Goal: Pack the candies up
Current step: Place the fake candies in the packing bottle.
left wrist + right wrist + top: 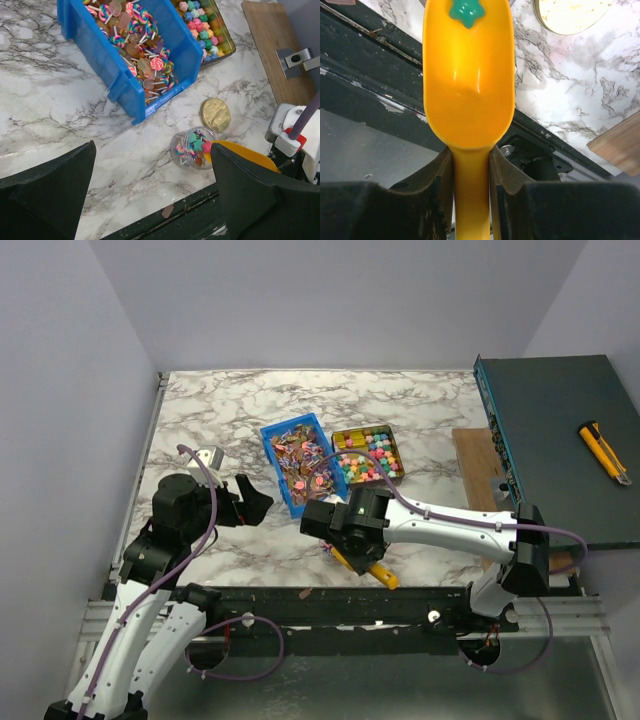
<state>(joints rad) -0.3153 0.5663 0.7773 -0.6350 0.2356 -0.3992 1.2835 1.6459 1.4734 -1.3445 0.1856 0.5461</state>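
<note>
Marbled tabletop point(240, 410) between grey walls point(330, 300); left pincer point(152, 150) spread, right pincer point(468, 160) tight on yellow scoop point(468, 90)

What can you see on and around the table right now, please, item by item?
blue bin: one, blue, table centre, holding lollipops and gummy candies
tin tray: one, gold, right of the bin, holding multicolour chunky candies
jar: one, clear, near edge, part filled
lid: one, gold, beside the jar
scoop: one, yellow-orange, carrying one green candy
utility knife: one, yellow, on the dark box, right
left gripper: black, open, empty
right gripper: black, shut on the scoop
</note>
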